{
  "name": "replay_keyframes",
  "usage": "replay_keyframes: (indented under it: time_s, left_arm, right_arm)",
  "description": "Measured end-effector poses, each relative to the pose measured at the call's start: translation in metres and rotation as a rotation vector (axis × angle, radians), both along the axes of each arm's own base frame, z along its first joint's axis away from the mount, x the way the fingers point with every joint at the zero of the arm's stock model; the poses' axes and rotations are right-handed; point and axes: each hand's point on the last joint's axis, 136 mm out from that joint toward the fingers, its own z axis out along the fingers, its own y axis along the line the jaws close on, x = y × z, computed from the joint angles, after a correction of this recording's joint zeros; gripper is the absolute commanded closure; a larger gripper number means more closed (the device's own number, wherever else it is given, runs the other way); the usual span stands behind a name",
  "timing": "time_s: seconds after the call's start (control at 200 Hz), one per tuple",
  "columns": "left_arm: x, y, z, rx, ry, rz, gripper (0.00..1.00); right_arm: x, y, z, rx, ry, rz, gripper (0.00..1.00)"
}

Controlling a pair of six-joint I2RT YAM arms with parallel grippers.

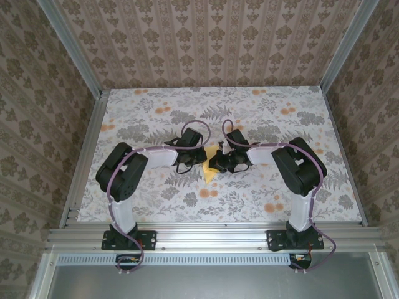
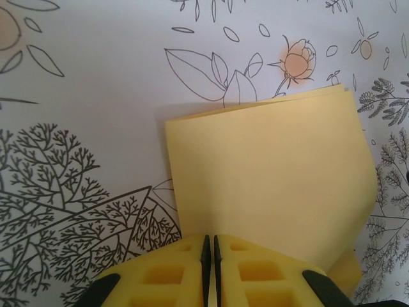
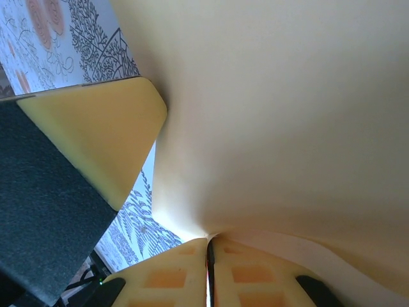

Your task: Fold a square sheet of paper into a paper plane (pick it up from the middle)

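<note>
You have one fold started, and the plane looks far from done.
Top view: the sheet of paper (image 1: 211, 169) lies mid-tabletop (image 1: 262, 205), between the left and right edges. Left wrist: the left end effector (image 2: 209, 240) pinches its doubled layers. Right wrist: the right end effector (image 3: 209, 242) is clenched on it too.

From above, the yellow paper (image 1: 211, 170) is mostly hidden under the left gripper (image 1: 189, 161) and the right gripper (image 1: 225, 161). It is too small there to tell its folds. In the left wrist view, the paper's near edge goes behind the gripper's pads (image 2: 185, 252), and the bottom of the picture cuts those pads off. In the right wrist view, the paper runs off the top and right edges, so its whole shape cannot be told.
</note>
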Motion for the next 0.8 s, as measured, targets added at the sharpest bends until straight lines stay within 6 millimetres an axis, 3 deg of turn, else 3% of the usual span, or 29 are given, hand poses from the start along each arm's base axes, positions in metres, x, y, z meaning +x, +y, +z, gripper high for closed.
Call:
replay_keyframes:
  time_s: [0.485,0.8]
  left_arm:
    - [-0.0006,0.0001,-0.0001,0.006,0.002,-0.004,0.85]
    - [-0.0006,0.0010,-0.0002,0.013,0.003,-0.003,0.85]
  right_arm:
    - [0.0000,0.0024,0.0027,0.017,-0.004,0.008,0.71]
    - [0.0000,0.0052,0.0052,0.043,-0.017,0.019,0.69]
